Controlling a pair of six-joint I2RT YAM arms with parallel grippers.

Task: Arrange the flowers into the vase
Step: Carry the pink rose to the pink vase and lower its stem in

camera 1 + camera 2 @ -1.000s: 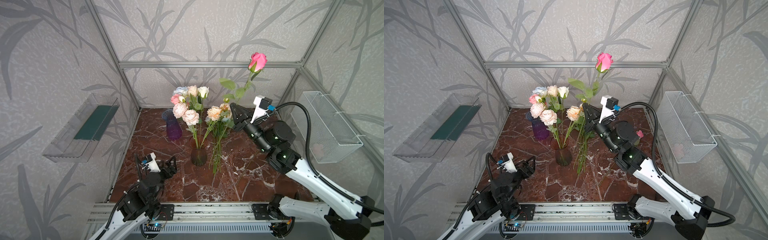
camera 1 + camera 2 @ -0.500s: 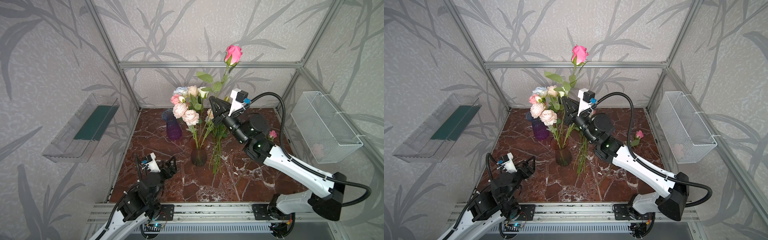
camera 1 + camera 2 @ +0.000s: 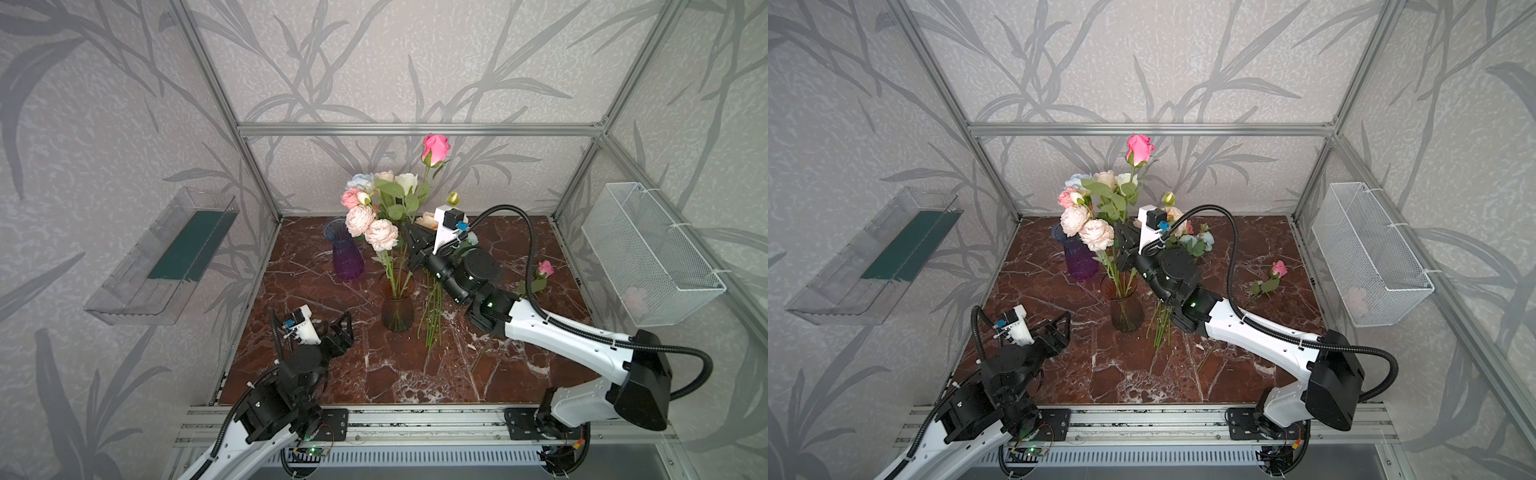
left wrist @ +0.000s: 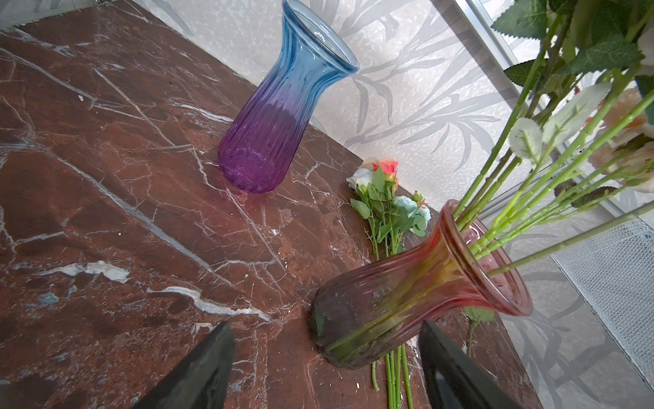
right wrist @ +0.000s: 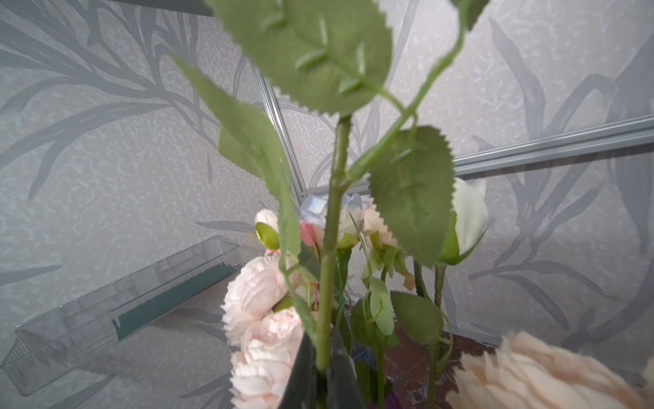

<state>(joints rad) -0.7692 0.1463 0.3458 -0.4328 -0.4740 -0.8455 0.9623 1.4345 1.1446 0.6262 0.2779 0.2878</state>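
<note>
Above the middle of the red marbled bench (image 3: 415,374), the right gripper (image 3: 410,243) is clenched on the green stem of a tall pink rose (image 3: 435,148). The rose is held nearly upright, its head well above every other bloom. In the right wrist view the gripper (image 5: 322,368) pinches the stem between both fingers, with serrated leaves spreading just beyond.

Just beside and below that grip stands the pink-rimmed glass vase (image 3: 397,307), upright on the bench. It already carries several flowers: pale pink peonies (image 3: 370,226), a white rose (image 3: 405,183) and a pale-blue bloom (image 3: 359,180). Whether the held stem's lower end has reached the vase mouth cannot be told from the top views.

A loose bundle of flowers (image 3: 432,316) lies flat on the bench just right of the vase, heads toward the back wall. One small pink rose (image 3: 545,269) lies apart near the right edge. An empty blue-to-purple vase (image 3: 347,253) stands behind and to the left of the filled one.

The left gripper (image 3: 336,328) hovers low at the near left, released and holding nothing. In its wrist view the gripper (image 4: 325,329) points at the vase's base without touching it. A wire basket (image 3: 648,257) hangs on the right wall and a clear plastic shelf (image 3: 166,257) on the left.
</note>
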